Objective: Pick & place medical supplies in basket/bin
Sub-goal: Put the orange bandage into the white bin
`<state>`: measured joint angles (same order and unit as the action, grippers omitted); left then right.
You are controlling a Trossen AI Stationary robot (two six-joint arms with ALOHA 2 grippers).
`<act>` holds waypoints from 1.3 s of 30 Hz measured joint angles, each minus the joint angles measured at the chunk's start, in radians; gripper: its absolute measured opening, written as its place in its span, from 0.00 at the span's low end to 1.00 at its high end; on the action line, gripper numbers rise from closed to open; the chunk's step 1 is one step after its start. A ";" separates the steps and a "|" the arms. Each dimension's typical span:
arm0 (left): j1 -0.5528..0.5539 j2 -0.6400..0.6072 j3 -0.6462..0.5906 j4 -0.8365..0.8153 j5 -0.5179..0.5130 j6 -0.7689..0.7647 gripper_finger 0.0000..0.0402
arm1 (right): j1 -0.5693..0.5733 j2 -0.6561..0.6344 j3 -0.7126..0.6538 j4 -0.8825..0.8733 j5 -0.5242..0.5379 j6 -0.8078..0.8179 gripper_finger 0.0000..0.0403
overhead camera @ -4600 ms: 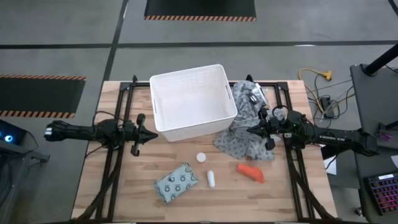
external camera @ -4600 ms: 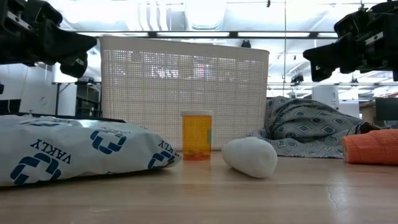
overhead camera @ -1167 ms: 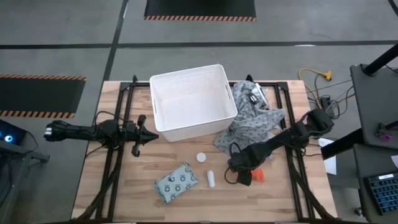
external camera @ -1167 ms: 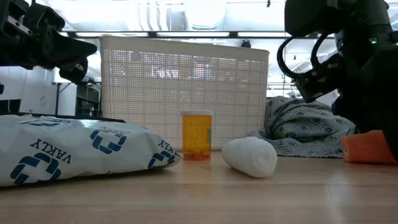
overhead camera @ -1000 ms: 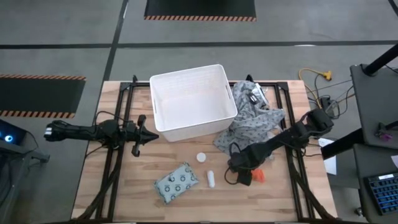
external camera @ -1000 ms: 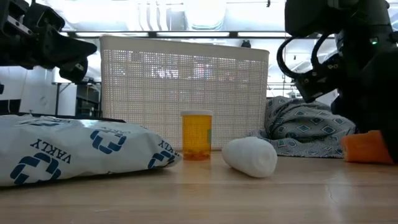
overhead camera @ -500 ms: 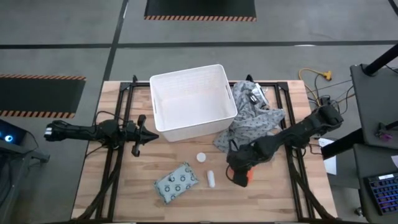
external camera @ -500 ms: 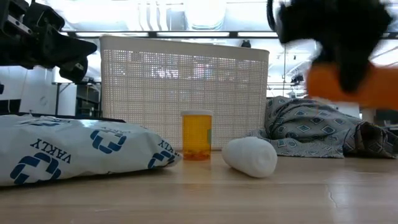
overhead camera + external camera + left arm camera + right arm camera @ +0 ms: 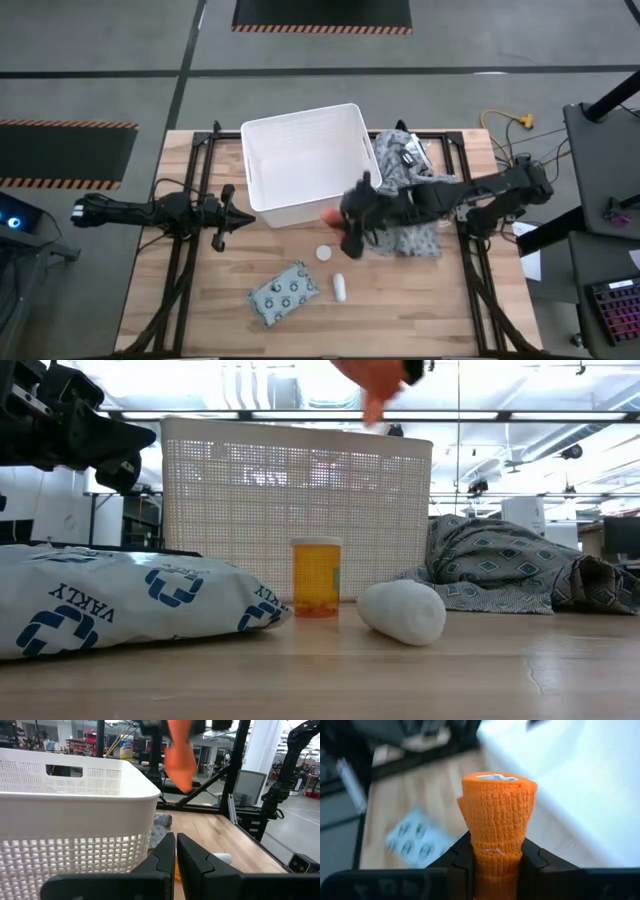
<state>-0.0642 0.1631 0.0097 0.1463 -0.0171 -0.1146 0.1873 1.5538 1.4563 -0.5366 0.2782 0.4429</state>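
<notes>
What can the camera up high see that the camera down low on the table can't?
Only the high view shows inside the white bin, the whole right arm and the dotted packet face-up. Only the low view shows the orange pill bottle body and the room beyond. Both show the bin, the grey cloth, the orange roll carried by the right gripper, and the waiting left gripper.

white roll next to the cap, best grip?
Take the roll across its short middle, from straight above. It lies flat on the table, long axis running away from the bin, with bare wood on both long sides. The cap and packet lie apart from it, so an open claw should fit.
</notes>
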 joint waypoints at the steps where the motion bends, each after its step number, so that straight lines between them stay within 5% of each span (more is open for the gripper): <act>1: 0.000 0.000 0.000 0.000 0.000 0.000 0.00 | -0.024 0.004 0.015 0.027 0.009 -0.015 0.19; 16: 0.000 0.000 0.000 0.004 -0.001 0.000 0.00 | -0.419 0.027 0.055 0.089 0.005 -0.043 0.19; 21: 0.000 0.000 0.000 0.003 -0.001 0.000 0.00 | -0.475 0.085 0.132 0.097 -0.092 -0.043 0.19; 39: 0.000 0.000 0.000 0.000 -0.015 0.000 0.00 | -0.558 0.579 0.722 -0.492 -0.122 -0.114 0.19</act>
<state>-0.0641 0.1635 0.0097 0.1464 -0.0321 -0.1144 -0.3703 2.1327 2.1782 -1.0284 0.1558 0.3291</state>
